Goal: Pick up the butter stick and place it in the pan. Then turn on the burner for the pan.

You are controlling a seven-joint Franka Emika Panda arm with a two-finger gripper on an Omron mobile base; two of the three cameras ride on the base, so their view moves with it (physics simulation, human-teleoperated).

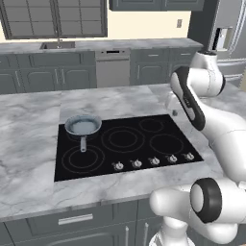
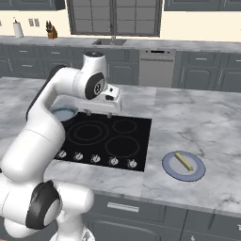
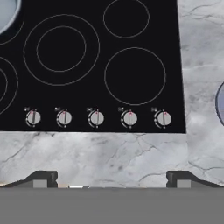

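A grey kitchen with dark cupboards and a sink under a window sits behind a big marble bench (image 2: 188,117). A black glass cooktop (image 2: 136,136) is set into the bench, with five round knobs (image 3: 96,117) in a row along its front edge.

The butter stick (image 2: 184,161) lies on a flat blue-grey plate (image 2: 170,169) on the bench, off to the right of the cooktop. In the right base view it is a small yellow bar, and its long side runs from about 11 o'clock to 5 o'clock. Nothing is touching it.

The pan (image 1: 83,126) sits on the far left part of the cooktop, with its handle pointing toward the front edge. The pan has nothing in it.

The robot's fingers (image 3: 112,178) are spread wide apart and hold nothing. They hang above the front edge of the cooktop, pointing down. In the hand view, the front strip of bench is just above the finger tips, and a bit of the plate's rim peeks in at the right edge, at about 3 o'clock.

So the butter is well apart from the fingers, off toward 3 o'clock in the hand view, and the pan is the other way, toward 10 o'clock. I think the hand must go right first, then turn so the fingers close across the bar's short side.
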